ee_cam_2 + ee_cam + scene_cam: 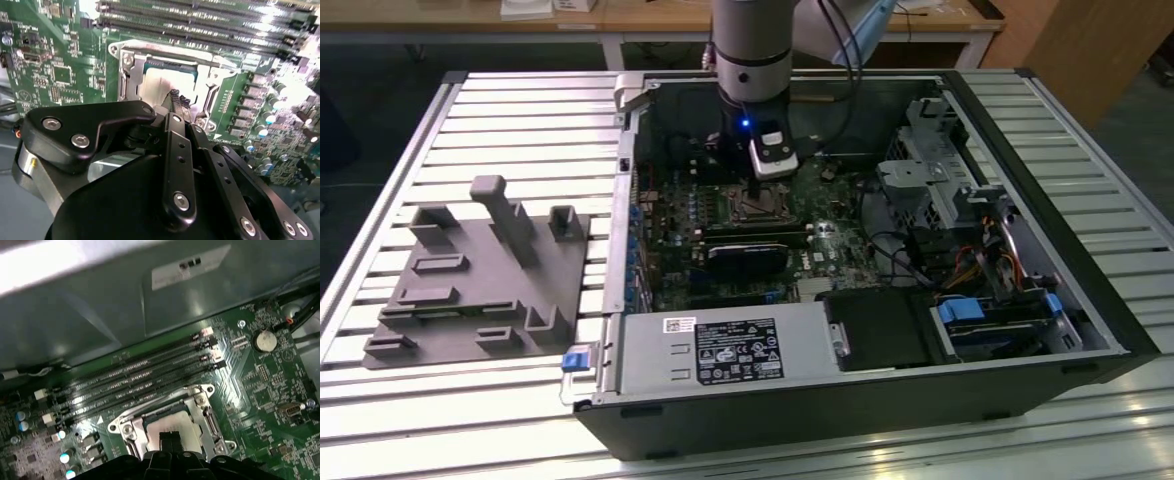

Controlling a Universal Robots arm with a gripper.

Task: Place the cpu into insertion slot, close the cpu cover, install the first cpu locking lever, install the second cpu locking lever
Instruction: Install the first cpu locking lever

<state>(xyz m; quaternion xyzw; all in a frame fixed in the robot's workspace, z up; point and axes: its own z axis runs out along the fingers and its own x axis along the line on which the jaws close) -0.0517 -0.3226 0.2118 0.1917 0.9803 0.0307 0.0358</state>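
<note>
The cpu (154, 84) lies flat in the insertion slot (754, 206), its pale metal face up, also seen in the first wrist view as the cpu (181, 425). The silver cpu cover (196, 401) lies down around it as a frame; the cpu cover (172, 51) shows its window over the chip. My gripper (176, 95) hovers just above the chip's edge with its black fingertips (169, 436) pressed together, holding nothing. In the exterior view the gripper (773, 178) hangs inside the open computer case just beyond the slot. I cannot tell how the locking levers stand.
Long black memory slots (135, 376) run beside the socket. A coin battery (265, 340) sits on the green board. The case wall (100, 315) rises close behind. A power supply (720, 350), drive bays (994, 320) and a grey fixture (480, 280) on the slatted table surround the work.
</note>
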